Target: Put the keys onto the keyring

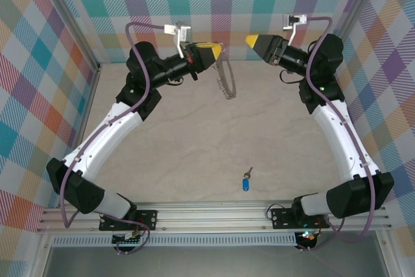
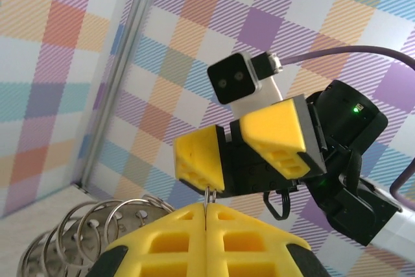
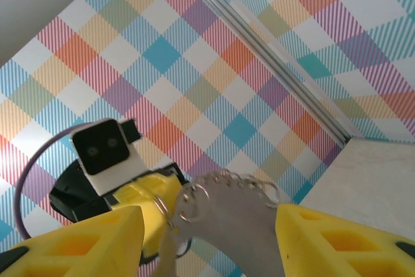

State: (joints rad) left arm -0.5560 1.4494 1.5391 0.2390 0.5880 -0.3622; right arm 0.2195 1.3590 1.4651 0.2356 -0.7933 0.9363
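Silver wire-looped keyring (image 1: 225, 82) | pinched in left gripper (image 1: 218, 49) | blue oval-headed key (image 1: 246, 182) apart

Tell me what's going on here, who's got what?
The left gripper is shut on the keyring, holding it up near the back wall. The right gripper faces it, open and holding nothing. The blue key lies on the table near the arms' bases, not yet on the ring.

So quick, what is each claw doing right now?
Left gripper: closed, holding the keyring.
Right gripper: open, holding nothing.
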